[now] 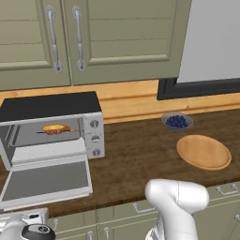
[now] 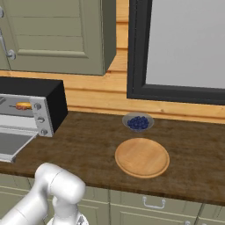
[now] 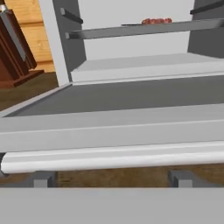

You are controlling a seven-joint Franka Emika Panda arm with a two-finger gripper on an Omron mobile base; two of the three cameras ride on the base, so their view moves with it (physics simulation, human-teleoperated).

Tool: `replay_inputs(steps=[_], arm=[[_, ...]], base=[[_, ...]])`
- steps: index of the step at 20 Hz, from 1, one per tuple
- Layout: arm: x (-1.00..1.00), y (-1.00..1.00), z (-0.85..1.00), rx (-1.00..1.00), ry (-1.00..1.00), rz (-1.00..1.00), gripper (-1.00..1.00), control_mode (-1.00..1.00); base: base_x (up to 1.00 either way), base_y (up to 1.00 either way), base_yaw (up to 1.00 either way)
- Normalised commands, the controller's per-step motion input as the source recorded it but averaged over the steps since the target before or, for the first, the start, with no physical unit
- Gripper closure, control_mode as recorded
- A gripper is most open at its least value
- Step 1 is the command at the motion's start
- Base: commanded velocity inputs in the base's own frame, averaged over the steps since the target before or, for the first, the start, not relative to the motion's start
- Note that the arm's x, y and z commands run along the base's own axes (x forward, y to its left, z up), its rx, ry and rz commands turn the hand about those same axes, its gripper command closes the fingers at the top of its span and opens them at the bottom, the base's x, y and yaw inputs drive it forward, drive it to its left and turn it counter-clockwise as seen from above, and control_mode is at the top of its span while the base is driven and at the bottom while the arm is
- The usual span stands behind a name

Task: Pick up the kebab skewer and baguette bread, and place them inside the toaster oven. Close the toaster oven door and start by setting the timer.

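The toaster oven (image 1: 51,124) stands at the counter's left, and its door (image 1: 47,180) hangs open, lying flat toward me. On the rack inside lie the baguette bread (image 1: 54,127) and, just in front of it, the kebab skewer (image 1: 57,132). The hand view looks over the door's bar handle (image 3: 109,157) and grey glass (image 3: 131,94) to the skewer (image 3: 156,21) on the rack. My gripper (image 3: 112,178) is open, with both fingertips (image 3: 43,178) just below the handle and nothing between them. The right base view shows the oven (image 2: 48,105) and the bread (image 2: 23,106).
A wooden plate (image 1: 204,151) lies on the dark counter to the right, with a bowl of blueberries (image 1: 176,122) behind it. Green wall cabinets (image 1: 93,37) hang above the oven, and a dark-framed panel (image 2: 184,48) is on the right. Drawers run below the counter's front edge.
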Motion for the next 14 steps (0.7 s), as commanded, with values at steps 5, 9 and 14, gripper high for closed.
replay_inputs(steps=[5,9,14], arm=[[0.16,0.00,0.42,0.00,0.00,0.00,-1.00,-1.00],[0.18,0.00,0.39,0.00,0.00,0.00,-1.00,-1.00],[0.11,0.00,0.26,0.00,-0.02,0.00,-1.00,-1.00]], base=[[0.00,0.00,0.00],[0.00,0.00,0.00],[0.00,0.00,0.00]])
